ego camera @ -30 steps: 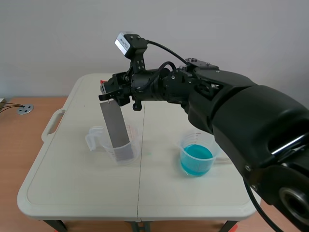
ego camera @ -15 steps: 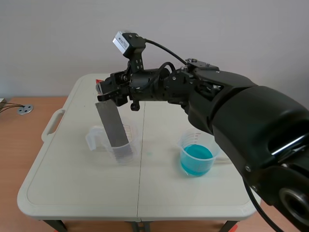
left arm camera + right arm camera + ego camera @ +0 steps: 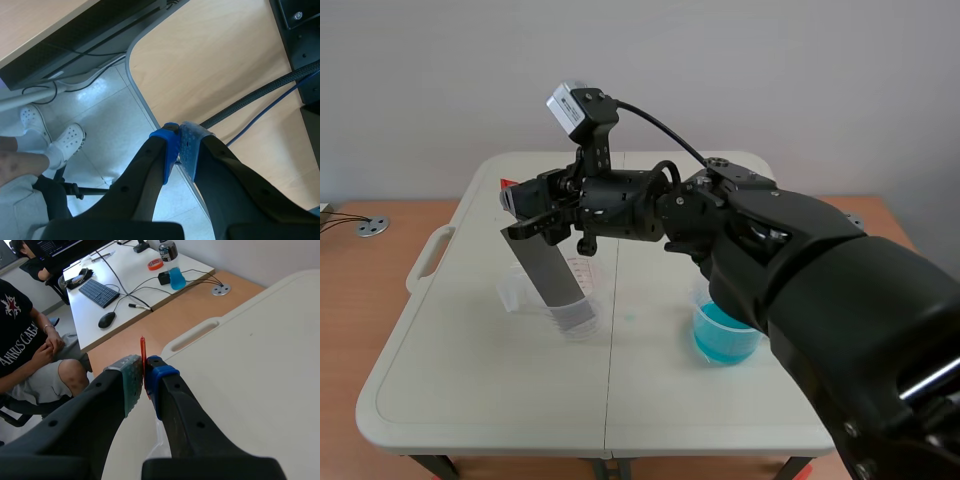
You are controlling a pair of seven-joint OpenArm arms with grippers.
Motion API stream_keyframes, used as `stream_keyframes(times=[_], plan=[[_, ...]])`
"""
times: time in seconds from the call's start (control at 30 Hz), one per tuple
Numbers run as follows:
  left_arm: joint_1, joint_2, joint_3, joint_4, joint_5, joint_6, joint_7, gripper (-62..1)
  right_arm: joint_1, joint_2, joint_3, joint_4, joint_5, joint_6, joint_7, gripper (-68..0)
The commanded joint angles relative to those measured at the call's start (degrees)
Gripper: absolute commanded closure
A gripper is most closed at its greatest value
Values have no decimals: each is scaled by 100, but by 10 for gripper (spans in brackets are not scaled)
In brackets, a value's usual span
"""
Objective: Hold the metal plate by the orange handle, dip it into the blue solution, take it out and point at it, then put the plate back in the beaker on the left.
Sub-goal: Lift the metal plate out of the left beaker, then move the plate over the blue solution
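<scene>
Right gripper (image 3: 525, 207) pinches orange handle (image 3: 143, 352), metal plate (image 3: 545, 265) slanting into clear beaker (image 3: 585, 305). Both wrist views show a seated person (image 3: 30, 340) (left gripper (image 3: 177, 145) closed, empty).

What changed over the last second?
The right gripper, clamped on the orange handle of the grey metal plate, swung toward the picture's left, tilting the plate further. Its lower end stays in the clear plastic beaker; the beaker of blue solution is unmoved.

Right arm extended across, right gripper (image 3: 524, 206) above left beaker (image 3: 592, 290), pinching orange handle (image 3: 143, 349); left gripper (image 3: 178, 145) pads pressed together.
</scene>
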Motion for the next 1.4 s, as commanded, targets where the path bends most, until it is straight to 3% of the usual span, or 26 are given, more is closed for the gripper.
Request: stream_keyframes(times=[0.0, 0.43, 0.8, 1.0, 1.13, 1.37], plan=[[46, 44, -2, 50, -20, -15, -52, -15, -13, 149, 31, 424, 59, 87, 85, -11], [44, 44, -2, 50, -22, -15, -57, -15, -699, 774, 103, 2686, 63, 87, 61, -11], [-398, 24, -44, 55, -42, -9, -28, -15, -1128, 1115, 579, 4417, 63, 87, -164, -11], [-579, -59, -632, 282, -107, 13, -28, -15, -1403, 1384, 984, 5230, 81, 87, -219, -11], [-669, -306, -1167, 538, -367, 9, -96, -15, -1565, 1650, 1213, 5584, 160, 87, -216, -11], [-1126, -863, -1545, 938, -717, -15, -72, -15, -1786, 2352, 1593, 5796, 789, 87, -170, -11]])
